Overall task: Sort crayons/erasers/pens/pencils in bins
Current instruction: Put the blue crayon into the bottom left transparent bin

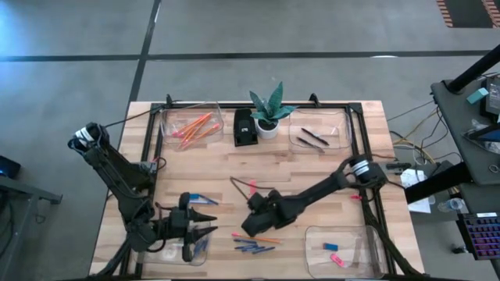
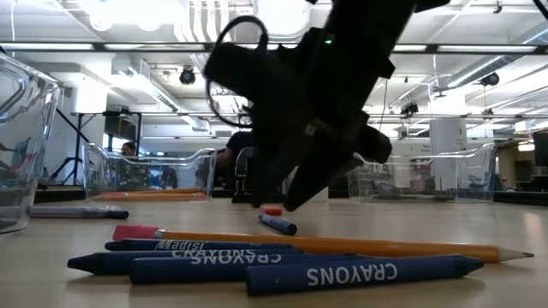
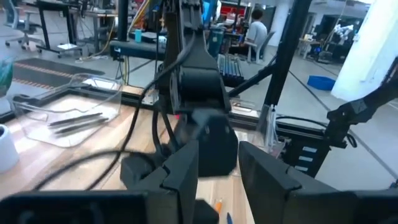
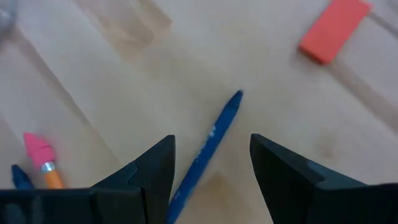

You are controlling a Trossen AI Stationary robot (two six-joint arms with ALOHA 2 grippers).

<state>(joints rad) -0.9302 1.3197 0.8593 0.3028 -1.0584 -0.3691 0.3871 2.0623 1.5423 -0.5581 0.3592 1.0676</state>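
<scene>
Several blue crayons [image 1: 255, 248] [image 2: 282, 261] lie side by side near the table's front, next to an orange pencil [image 2: 342, 245] with a pink eraser tip. My right gripper [image 1: 250, 225] [image 4: 211, 140] hangs open just above the table, tilted down. One more blue crayon [image 4: 208, 146] lies on the wood between and below its fingers, untouched. A red eraser [image 4: 333, 28] lies beyond it. My left gripper [image 1: 211, 226] [image 3: 217, 158] is open and empty, held level above the near-left bin [image 1: 178, 251], pointing toward the right arm.
The far-left bin [image 1: 191, 125] holds orange pencils, the far-right bin [image 1: 316, 136] holds dark pens, and the near-right bin [image 1: 344, 250] holds erasers. A black box [image 1: 245, 127] and a potted plant [image 1: 268, 113] stand at the back middle. A blue stick [image 1: 201, 199] lies near the left arm.
</scene>
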